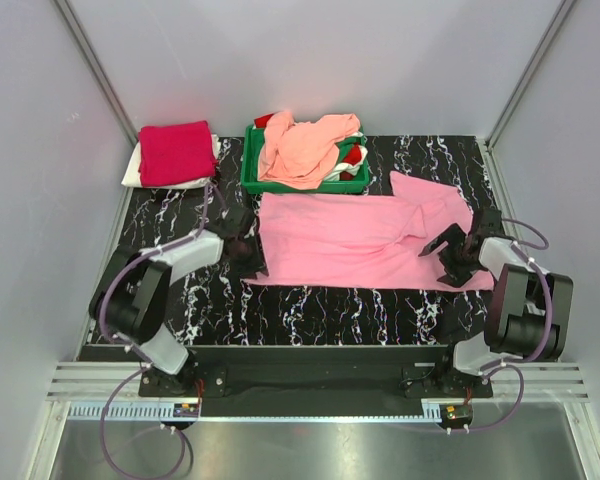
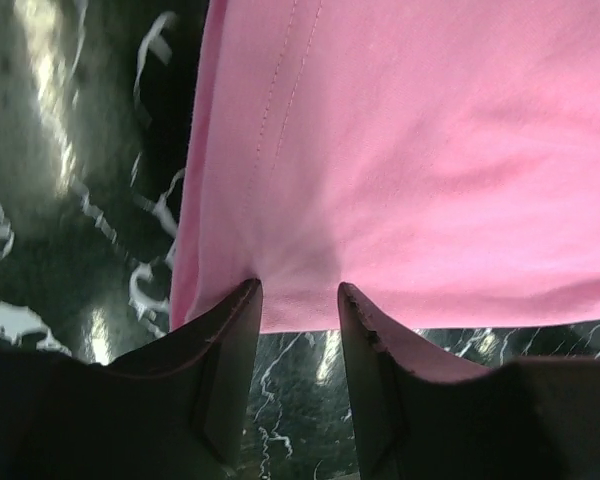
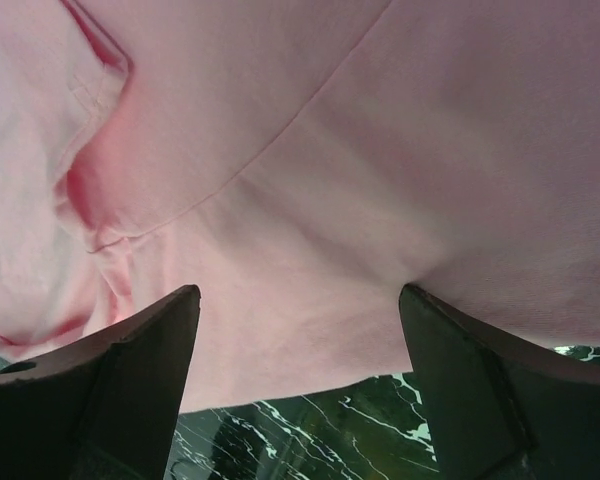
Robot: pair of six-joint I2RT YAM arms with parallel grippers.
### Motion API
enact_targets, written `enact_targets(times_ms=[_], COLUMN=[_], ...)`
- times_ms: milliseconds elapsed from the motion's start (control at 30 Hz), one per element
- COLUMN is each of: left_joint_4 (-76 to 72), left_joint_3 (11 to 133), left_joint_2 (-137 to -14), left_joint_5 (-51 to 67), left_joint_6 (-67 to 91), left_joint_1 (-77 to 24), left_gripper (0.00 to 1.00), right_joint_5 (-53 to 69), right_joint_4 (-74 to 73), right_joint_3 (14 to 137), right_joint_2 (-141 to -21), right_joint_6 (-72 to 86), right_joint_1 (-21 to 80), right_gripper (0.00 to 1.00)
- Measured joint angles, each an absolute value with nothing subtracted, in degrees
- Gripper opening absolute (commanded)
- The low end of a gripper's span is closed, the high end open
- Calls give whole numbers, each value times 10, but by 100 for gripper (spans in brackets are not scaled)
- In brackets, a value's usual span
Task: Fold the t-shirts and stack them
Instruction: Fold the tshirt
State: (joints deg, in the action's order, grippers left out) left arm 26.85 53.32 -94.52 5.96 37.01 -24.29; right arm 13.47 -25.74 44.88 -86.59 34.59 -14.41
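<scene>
Left gripper [image 2: 298,292]: fingers a narrow gap apart, near hem of the pink t-shirt [image 1: 345,240] lying between their tips. Right gripper [image 3: 298,295]: spread wide, shirt's near edge by the sleeve seam between its fingers. Shirt lies flat on the marble table [image 1: 320,305].

A lab test booth: white panel walls [image 1: 40,150], aluminium framing rails [image 1: 540,385].

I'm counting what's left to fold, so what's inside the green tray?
A crumpled peach shirt fills the green tray. Bits of red and white cloth peek out beneath it; how many pieces lie under there is hidden.
</scene>
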Motion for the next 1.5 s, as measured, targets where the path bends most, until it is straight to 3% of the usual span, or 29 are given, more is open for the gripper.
enact_targets(times_ms=[200,367,600,900,1300,1500], left_joint_4=[270,340,367,392,456,459], left_joint_3=[401,383,390,397,474,473], left_joint_2=[-810,-745,-691,-682,-625,-619], left_joint_5=[61,43,36,32,29,29], left_joint_6=[409,408,397,370,307,296], left_joint_1=[-246,-247,-247,-247,-247,-247], left_gripper=[45,51,53,53,62,62], right_joint_5=[126,115,145,161,160,159], right_joint_4=[-247,-291,-303,-259,-232,-229], right_joint_3=[411,402,458,535,570,602], right_joint_2=[-820,-779,-762,-888,-992,-1016], right_joint_6=[365,368,380,389,395,397], right_joint_1=[-143,-143,-142,-108,-74,-65], right_gripper=[90,87,73,61,50,33])
